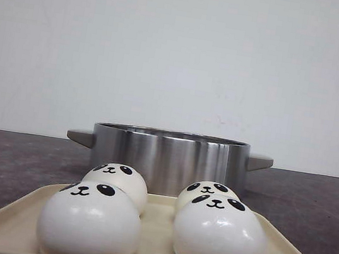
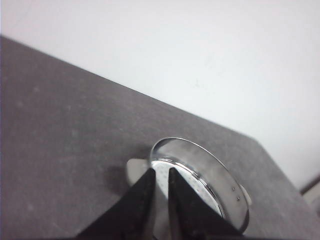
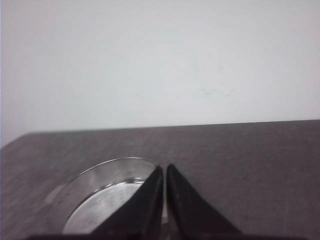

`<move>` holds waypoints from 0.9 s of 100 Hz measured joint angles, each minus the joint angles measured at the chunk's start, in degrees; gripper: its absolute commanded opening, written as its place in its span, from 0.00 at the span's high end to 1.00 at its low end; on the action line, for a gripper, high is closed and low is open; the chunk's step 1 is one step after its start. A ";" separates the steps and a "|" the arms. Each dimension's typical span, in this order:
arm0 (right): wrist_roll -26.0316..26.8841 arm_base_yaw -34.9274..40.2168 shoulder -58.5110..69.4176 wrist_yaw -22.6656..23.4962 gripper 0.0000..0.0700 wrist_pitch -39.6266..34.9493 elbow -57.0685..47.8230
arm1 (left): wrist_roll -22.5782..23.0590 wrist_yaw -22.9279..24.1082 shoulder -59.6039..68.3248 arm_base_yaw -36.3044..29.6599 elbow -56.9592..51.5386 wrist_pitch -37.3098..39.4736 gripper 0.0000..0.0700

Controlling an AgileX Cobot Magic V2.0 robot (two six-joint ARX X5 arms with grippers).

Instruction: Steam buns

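Observation:
Four glossy white panda-face buns sit on a beige tray [image 1: 2, 220] at the front of the front view: front left [image 1: 90, 220], front right [image 1: 219, 236], back left [image 1: 117, 180], back right [image 1: 208, 190]. Behind the tray stands a round steel pot [image 1: 168, 155] with grey side handles and no lid. Neither arm shows in the front view. My left gripper [image 2: 161, 171] is shut and empty, above the table, with the pot [image 2: 210, 170] beyond its tips. My right gripper [image 3: 164, 167] is shut and empty, with the pot [image 3: 100, 195] beyond and to one side.
The dark grey tabletop [image 1: 312, 199] runs back to a plain white wall. The pot's smooth steel floor [image 2: 180, 180] shows in the left wrist view. A table edge [image 2: 280, 165] shows past the pot there.

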State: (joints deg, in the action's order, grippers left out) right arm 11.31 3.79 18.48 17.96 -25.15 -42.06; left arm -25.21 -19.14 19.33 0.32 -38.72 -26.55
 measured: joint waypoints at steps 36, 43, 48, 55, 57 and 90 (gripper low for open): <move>-4.04 0.00 13.38 0.87 0.84 -7.13 -18.62 | 10.10 -0.17 19.54 -1.01 -28.65 -9.44 0.72; -4.07 0.00 13.53 2.03 0.29 -7.19 -18.60 | 10.25 -0.17 19.78 -1.55 -29.07 -9.55 0.18; -4.04 0.00 13.53 3.10 0.13 -7.23 -18.60 | 10.40 -0.17 19.74 -1.99 -29.07 -10.19 0.00; -3.96 0.00 13.53 5.07 0.13 -7.21 -18.60 | 10.64 -0.20 19.63 -2.47 -29.07 -11.63 0.00; -3.91 0.00 13.53 5.84 0.13 -7.21 -18.60 | 10.69 -0.20 19.61 -2.58 -29.09 -12.24 0.00; 0.59 0.02 13.44 17.18 0.13 -4.04 -18.60 | 11.19 -0.22 18.67 -7.72 -29.09 -22.60 0.00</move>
State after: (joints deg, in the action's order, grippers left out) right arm 11.90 3.81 31.92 35.14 -29.19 -60.66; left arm -14.02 -19.35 38.00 -7.40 -67.81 -49.15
